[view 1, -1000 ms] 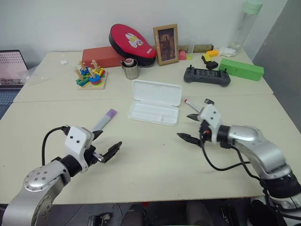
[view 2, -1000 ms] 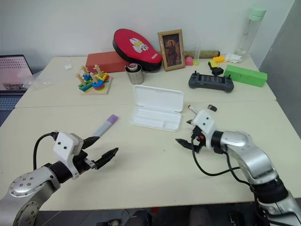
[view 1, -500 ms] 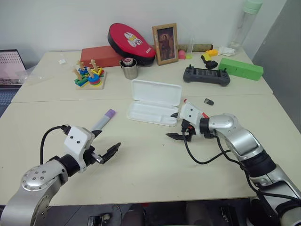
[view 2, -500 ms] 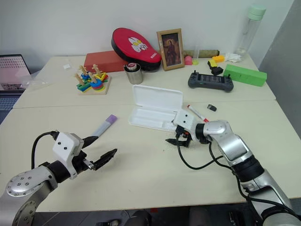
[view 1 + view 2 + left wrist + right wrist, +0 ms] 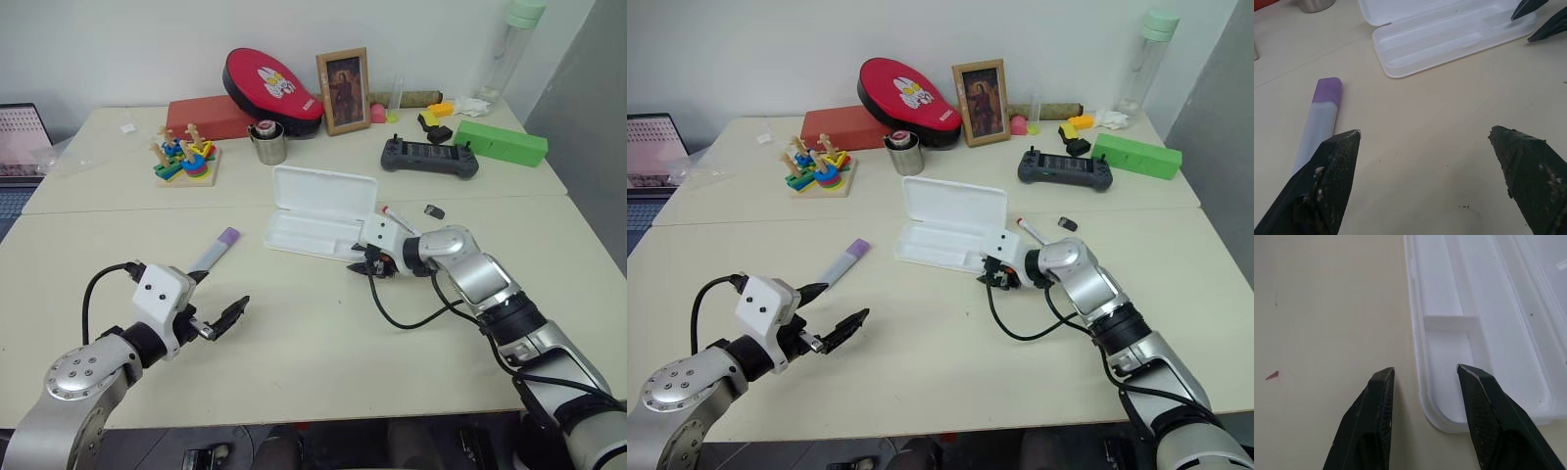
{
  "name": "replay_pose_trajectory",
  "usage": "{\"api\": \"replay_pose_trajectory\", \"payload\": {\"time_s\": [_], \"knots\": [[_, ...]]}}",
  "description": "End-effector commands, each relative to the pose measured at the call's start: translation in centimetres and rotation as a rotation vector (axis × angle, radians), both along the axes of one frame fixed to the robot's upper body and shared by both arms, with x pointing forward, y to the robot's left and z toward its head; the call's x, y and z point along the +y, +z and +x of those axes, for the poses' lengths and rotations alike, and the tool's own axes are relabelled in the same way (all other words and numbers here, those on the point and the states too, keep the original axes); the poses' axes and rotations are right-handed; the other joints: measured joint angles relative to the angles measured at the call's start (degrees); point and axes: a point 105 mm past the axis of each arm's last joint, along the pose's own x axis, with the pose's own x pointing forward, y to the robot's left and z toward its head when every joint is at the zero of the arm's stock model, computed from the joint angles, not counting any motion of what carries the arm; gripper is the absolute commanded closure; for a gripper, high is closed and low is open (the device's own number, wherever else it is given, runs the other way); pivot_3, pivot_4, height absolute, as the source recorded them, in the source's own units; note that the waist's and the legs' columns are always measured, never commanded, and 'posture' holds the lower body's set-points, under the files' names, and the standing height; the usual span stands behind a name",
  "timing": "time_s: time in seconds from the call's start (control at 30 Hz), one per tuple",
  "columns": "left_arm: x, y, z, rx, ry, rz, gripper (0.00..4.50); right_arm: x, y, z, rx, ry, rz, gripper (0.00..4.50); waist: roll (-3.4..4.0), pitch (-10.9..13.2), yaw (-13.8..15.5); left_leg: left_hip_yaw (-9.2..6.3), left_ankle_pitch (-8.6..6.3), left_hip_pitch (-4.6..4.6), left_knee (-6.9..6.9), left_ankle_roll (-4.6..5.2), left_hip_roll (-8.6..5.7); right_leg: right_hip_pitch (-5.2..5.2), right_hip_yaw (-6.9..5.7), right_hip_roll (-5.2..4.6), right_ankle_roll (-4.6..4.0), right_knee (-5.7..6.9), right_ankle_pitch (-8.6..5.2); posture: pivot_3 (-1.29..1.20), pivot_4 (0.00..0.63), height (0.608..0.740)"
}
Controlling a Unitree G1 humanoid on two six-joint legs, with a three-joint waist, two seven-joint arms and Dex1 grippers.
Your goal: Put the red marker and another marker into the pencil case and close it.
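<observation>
Both black fingers of the right gripper (image 5: 1425, 377) are straddling the near corner rim of the flat white plastic pencil case (image 5: 318, 223), parted and not gripping it. Lying open, the case is sitting mid-table. Left gripper (image 5: 223, 300) fingers are spreading wide beside the thick lavender marker (image 5: 217, 249), while the slim red-capped marker (image 5: 1030, 231) is lying behind the right gripper.

We see the red marker (image 5: 396, 218) mostly hidden behind the right gripper (image 5: 366, 265); at the top right, the bottle (image 5: 512, 44) is cut off by the edge.
</observation>
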Motion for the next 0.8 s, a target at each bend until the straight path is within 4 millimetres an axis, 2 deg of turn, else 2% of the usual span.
{"api": "replay_pose_trajectory", "payload": {"time_s": [0.03,0.2,0.33,0.5,0.8], "knots": [[0.1,0.5,0.0,-0.033,0.006,0.006,0.0,0.1,0.7,0.3,-0.021,0.028,-0.035,2.42,0.0,0.0,0.05,0.0,0.0,0.0,0.0,0.0,0.0,0.0,0.0,0.0,0.0,0.0,0.0,0.0,0.15,0.74],[0.1,0.3,0.0,-0.032,0.012,0.006,0.0,0.0,0.5,0.4,-0.012,0.055,-0.112,2.42,0.0,0.0,0.06,-0.01,0.0,0.0,0.0,0.0,0.0,0.0,-0.01,0.0,0.0,0.01,0.0,0.0,0.15,0.74],[0.0,0.2,0.1,-0.034,0.021,-0.002,0.0,-0.3,0.2,0.6,-0.003,0.06,-0.162,3.18,-0.01,-0.01,0.06,0.0,0.0,0.0,0.0,0.0,0.0,0.0,0.0,0.0,0.0,0.01,0.0,0.0,0.15,0.74],[0.0,0.0,0.2,-0.034,0.02,-0.001,0.0,-0.4,0.0,0.6,0.003,0.066,-0.183,4.4,-0.01,-0.01,0.09,-0.01,0.0,0.0,0.0,0.0,-0.01,0.01,-0.01,-0.01,0.0,0.0,0.0,0.0,0.15,0.74],[-0.2,-0.3,0.3,-0.033,0.02,-0.007,0.0,0.2,1.2,-0.1,-0.019,0.118,-0.154,4.46,-0.02,-0.02,0.07,-0.01,0.0,0.01,0.01,0.0,0.0,0.02,-0.01,-0.01,0.0,0.03,0.0,0.0,0.15,0.74]]}}
